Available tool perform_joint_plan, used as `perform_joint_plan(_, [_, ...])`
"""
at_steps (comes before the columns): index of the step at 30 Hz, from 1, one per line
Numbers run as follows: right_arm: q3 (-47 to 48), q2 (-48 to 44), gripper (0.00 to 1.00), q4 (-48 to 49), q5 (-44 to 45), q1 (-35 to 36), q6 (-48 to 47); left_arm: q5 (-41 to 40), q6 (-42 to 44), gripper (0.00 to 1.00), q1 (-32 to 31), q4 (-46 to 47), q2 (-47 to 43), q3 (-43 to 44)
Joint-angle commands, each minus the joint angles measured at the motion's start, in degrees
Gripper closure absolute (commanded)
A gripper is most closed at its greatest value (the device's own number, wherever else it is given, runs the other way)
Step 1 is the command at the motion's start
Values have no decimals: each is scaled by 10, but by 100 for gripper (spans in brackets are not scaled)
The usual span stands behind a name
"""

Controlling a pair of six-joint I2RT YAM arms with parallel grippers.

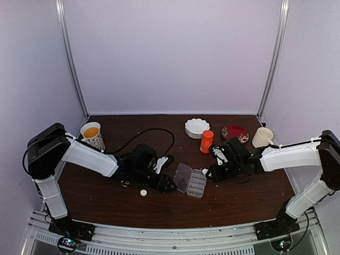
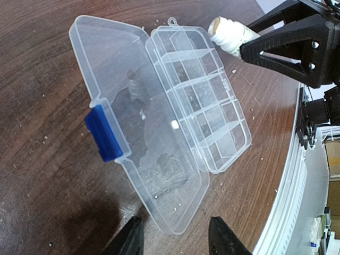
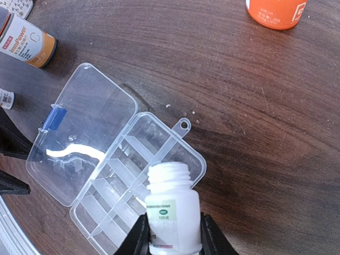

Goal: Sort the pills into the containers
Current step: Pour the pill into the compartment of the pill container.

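Observation:
The clear pill box (image 1: 196, 183) lies open at the table's middle, its lid (image 1: 182, 176) flat to the left. In the left wrist view the cells (image 2: 204, 101) are on the right and the lid with its blue latch (image 2: 103, 133) on the left. The cells look empty. My left gripper (image 2: 175, 241) is open and empty, just short of the lid's near corner. My right gripper (image 3: 172, 236) is shut on an uncapped white bottle (image 3: 171, 204), tilted mouth-first over the cells (image 3: 119, 196); the bottle also shows in the left wrist view (image 2: 228, 33).
A white cap (image 1: 143, 193) lies in front of my left arm. An orange bottle (image 1: 206, 141), a white bowl (image 1: 197, 127), a red plate (image 1: 235, 133) and a cream cup (image 1: 262, 137) stand behind. A mug (image 1: 92, 134) is far left. A grey-capped labelled bottle (image 3: 24, 40) lies beyond the lid.

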Motion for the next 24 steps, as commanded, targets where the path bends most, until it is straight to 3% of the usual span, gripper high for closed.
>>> perform_joint_plan(1, [11, 24, 100, -3, 2, -4, -1, 5, 3, 55, 2, 13, 8, 6])
perform_joint_plan(8, [20, -33, 100, -17, 21, -3, -7, 3, 3, 55, 2, 12, 7, 7])
perform_joint_plan(14, [0, 36, 100, 14, -12, -3, 8, 4, 2, 55, 2, 15, 8, 5])
perform_joint_plan(24, [19, -17, 100, -13, 9, -3, -1, 3, 2, 55, 2, 12, 8, 6])
